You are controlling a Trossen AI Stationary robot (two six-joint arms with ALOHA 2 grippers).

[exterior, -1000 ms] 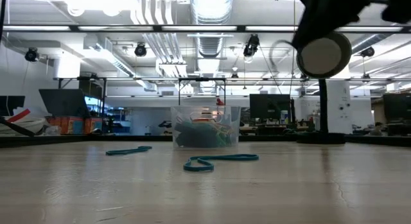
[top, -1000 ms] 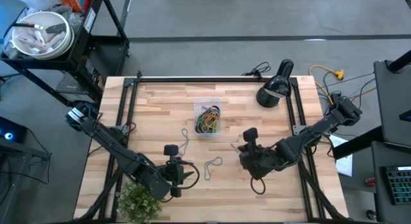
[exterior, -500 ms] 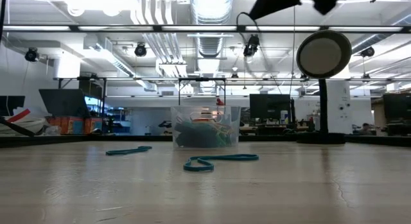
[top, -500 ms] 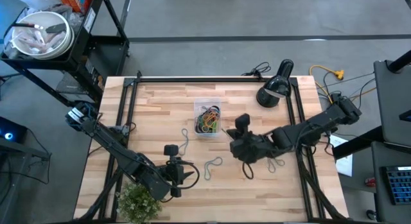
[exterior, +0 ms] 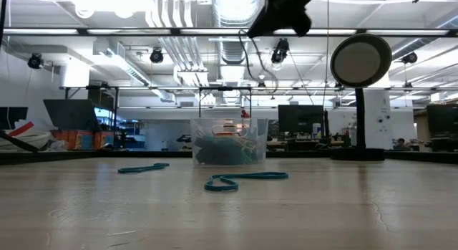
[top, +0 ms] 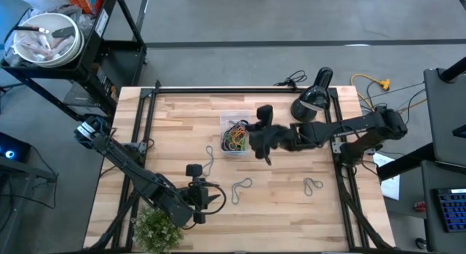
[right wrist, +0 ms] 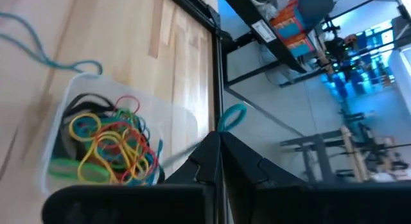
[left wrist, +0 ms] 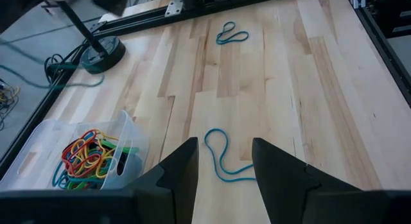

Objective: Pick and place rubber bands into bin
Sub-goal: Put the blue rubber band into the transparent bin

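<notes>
The bin [top: 235,134], a small clear tub holding several coloured rubber bands, stands at the table's middle toward the far edge; it also shows in the low view [exterior: 229,141]. My right gripper [top: 254,141] hovers just right of it, shut on a teal rubber band [right wrist: 231,115]. Three teal bands lie flat on the wood: one left of the bin [top: 208,159], one toward the near edge [top: 242,187], one to the right [top: 313,185]. My left gripper [top: 196,198] hangs open above the near left part, the middle band [left wrist: 221,157] ahead of its fingers. My right gripper pinches the teal rubber band between its two shut fingers [right wrist: 212,156]. A loop of the band [right wrist: 232,113] sticks out past the fingertips. In the low view the band [exterior: 249,56] hangs slack below the gripper, lifted clear of the table.
A black desk lamp [top: 312,101] stands at the far right, close behind my right arm. A small green plant [top: 154,229] sits at the near left edge. Black cables [top: 291,81] lie along the far rail. A white bowl [top: 44,39] sits on a cart off the table.
My right gripper has swung from the table's near right part toward the far edge and left, rising, until it stands beside the bin. The band has gone along, hanging below it. The band on the right of the table, covered by the arm before, now shows.
</notes>
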